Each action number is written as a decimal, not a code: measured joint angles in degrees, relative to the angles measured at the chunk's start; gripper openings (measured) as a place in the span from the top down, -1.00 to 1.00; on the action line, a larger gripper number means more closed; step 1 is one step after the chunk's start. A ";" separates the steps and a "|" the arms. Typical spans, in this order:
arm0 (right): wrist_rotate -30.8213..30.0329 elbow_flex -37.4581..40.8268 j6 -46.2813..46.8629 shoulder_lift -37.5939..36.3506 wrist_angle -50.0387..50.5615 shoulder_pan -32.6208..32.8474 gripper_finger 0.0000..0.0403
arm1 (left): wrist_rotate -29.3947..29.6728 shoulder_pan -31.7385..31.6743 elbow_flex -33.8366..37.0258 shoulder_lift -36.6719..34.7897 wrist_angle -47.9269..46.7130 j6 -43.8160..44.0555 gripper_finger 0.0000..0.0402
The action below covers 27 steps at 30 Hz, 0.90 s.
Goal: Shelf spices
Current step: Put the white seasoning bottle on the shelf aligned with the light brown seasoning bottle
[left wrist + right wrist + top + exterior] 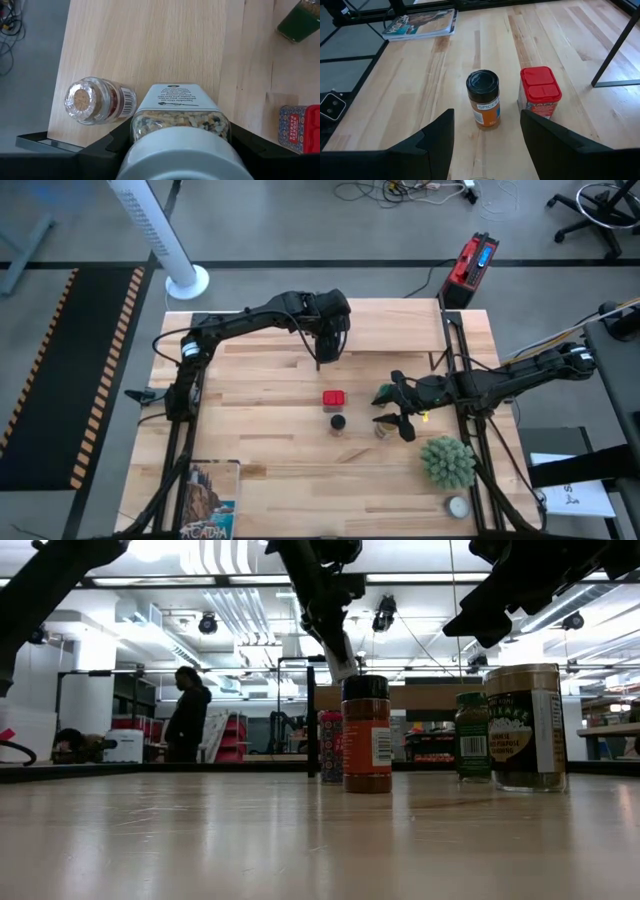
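White-lidded jar (180,135) clamped in left gripper's (175,150) fingers.

Grey floor (300,230), white tower fan (160,230), ceiling lights (165,550).

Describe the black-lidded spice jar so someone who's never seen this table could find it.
Start at the wooden table and look near its middle for the red square tin. The black-lidded jar stands upright just beside it, toward the magazine's edge. Its orange label and round black cap set it apart.

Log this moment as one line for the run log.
left gripper: shut on white-lidded spice jar, over light wood shelf | right gripper: open, above table near black-lidded orange jar | red square tin: unshelved
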State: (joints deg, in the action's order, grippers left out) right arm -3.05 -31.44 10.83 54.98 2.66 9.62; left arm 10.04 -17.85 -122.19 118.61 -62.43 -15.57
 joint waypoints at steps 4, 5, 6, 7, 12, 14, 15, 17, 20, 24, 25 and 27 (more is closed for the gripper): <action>0.01 0.00 0.00 0.00 0.00 -0.01 -0.01 | -0.02 0.00 0.02 -0.01 -0.14 -0.07 0.02; 0.00 0.00 0.00 0.00 0.00 -0.01 -0.01 | -0.03 0.02 0.04 -0.02 -0.22 -0.25 0.00; 0.00 0.00 0.02 0.00 0.00 -0.01 -0.01 | -0.11 0.02 0.04 -0.02 -0.31 -0.37 -0.01; 0.00 0.00 0.02 0.00 0.00 -0.01 -0.01 | -0.46 0.02 0.04 -0.02 -0.33 -0.46 -0.03; 0.00 0.00 0.04 0.00 0.00 -0.01 -0.01 | -1.47 0.02 0.04 -0.14 -0.11 -0.46 -0.05; 0.01 0.00 0.04 0.00 0.00 -0.01 -0.01 | -1.53 0.02 0.04 -0.15 -0.13 -0.46 -0.03; 0.00 0.00 0.04 0.00 0.00 0.00 -0.01 | -1.53 0.02 0.04 -0.15 -0.09 -0.46 -0.02; 0.02 0.00 0.04 0.00 0.00 -0.01 -0.01 | -1.53 0.02 0.04 -0.15 -0.09 -0.48 -0.01; 0.00 0.00 0.04 0.00 0.00 -0.01 -0.01 | -1.53 0.02 0.04 -0.15 -0.08 -0.49 -0.01; 0.00 0.00 0.04 0.00 0.00 0.01 -0.01 | -0.99 0.02 0.04 -0.15 0.24 -1.51 -0.07; 0.02 0.00 0.07 0.00 0.00 -0.01 -0.01 | -0.46 0.06 0.05 -0.15 0.49 -1.95 -0.09; 0.02 0.00 0.07 0.00 0.00 -0.01 -0.01 | -0.08 0.07 0.07 -0.15 0.79 -2.74 -0.12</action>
State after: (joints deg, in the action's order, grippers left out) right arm -3.03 -31.44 10.90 54.98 2.66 9.61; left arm 9.96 -17.78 -122.13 118.45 -61.64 -18.31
